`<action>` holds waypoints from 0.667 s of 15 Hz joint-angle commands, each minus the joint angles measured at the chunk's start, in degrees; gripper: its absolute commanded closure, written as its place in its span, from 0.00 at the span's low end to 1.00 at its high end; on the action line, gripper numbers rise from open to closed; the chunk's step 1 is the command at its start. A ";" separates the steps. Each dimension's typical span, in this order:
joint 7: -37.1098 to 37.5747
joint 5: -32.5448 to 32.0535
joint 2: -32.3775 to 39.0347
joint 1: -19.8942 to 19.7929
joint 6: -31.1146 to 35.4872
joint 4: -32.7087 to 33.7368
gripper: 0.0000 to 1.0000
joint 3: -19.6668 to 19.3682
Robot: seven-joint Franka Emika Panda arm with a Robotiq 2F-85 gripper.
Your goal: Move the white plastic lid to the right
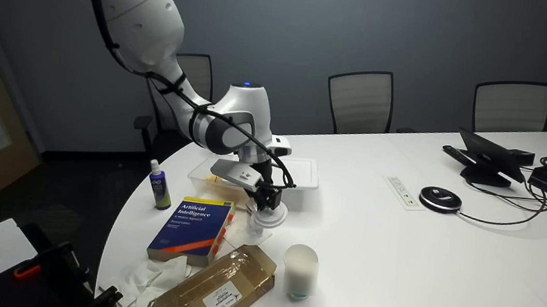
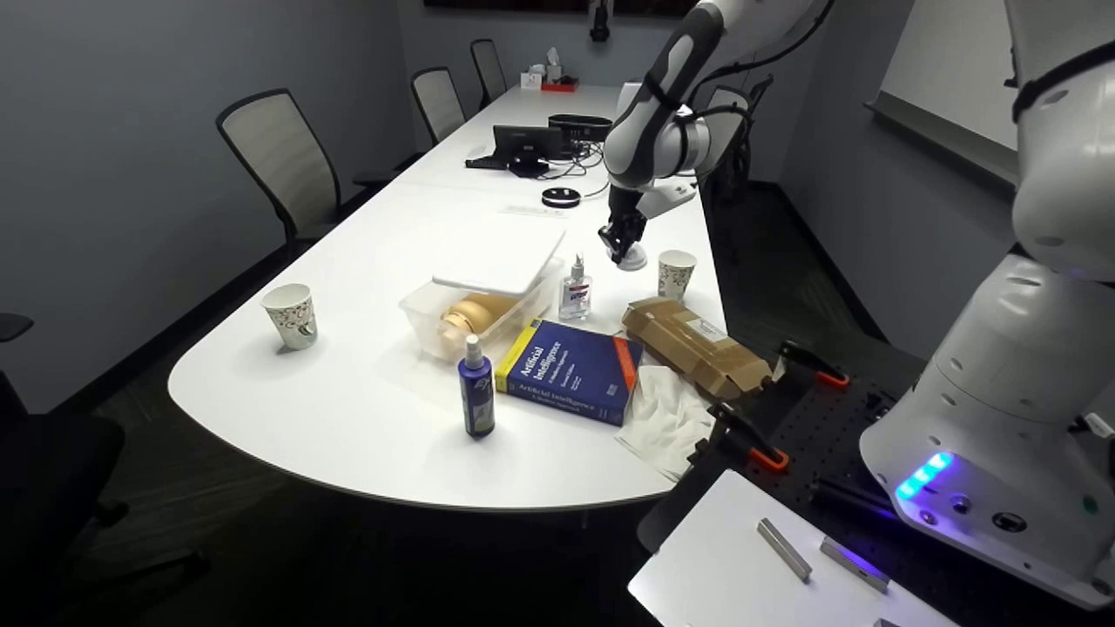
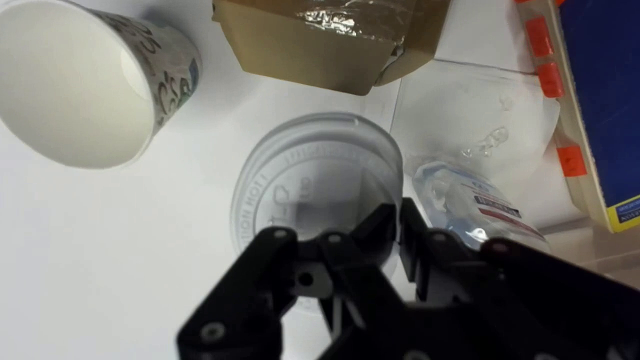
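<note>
A round white plastic cup lid (image 3: pixel 320 160) with raised lettering fills the middle of the wrist view. My gripper (image 3: pixel 398 215) is shut on its thin rim. The fingers hide part of the lid. In both exterior views, the lid (image 1: pixel 273 217) (image 2: pixel 636 256) hangs at the tips of the gripper (image 1: pixel 266 202) (image 2: pixel 619 248). It does not touch the table. A flat rectangular white lid (image 2: pixel 501 257) lies tilted on a clear container (image 2: pixel 425 318). It also shows behind my gripper in an exterior view (image 1: pixel 304 170).
A sanitizer bottle (image 3: pixel 475 200) stands close beside the gripper. A patterned paper cup (image 1: pixel 299 276) and a cardboard box (image 1: pixel 225 288) are near the lid. A blue book (image 2: pixel 571 366), a spray bottle (image 2: pixel 476 396) and crumpled tissues (image 2: pixel 666 414) lie nearer the table's end.
</note>
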 commanded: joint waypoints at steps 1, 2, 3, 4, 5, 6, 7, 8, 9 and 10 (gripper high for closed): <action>-3.16 2.68 7.94 -3.36 -0.55 7.51 0.98 3.06; -3.21 2.66 9.63 -3.62 -0.77 9.08 0.98 3.27; -2.65 2.44 11.37 -3.54 -0.82 10.76 0.98 3.09; -2.67 2.44 12.99 -3.86 -1.08 12.47 0.98 3.33; -2.48 2.41 14.48 -4.02 -1.39 14.16 0.98 3.34; -2.38 2.36 15.97 -4.14 -1.69 15.89 0.98 3.39; -2.49 2.34 17.26 -4.30 -2.03 17.42 0.98 3.55; -2.54 2.29 18.72 -4.40 -2.20 19.07 0.98 3.64; -2.50 2.28 19.98 -4.47 -2.31 20.47 0.98 3.73; -2.46 2.29 21.21 -4.53 -2.59 21.78 0.98 3.84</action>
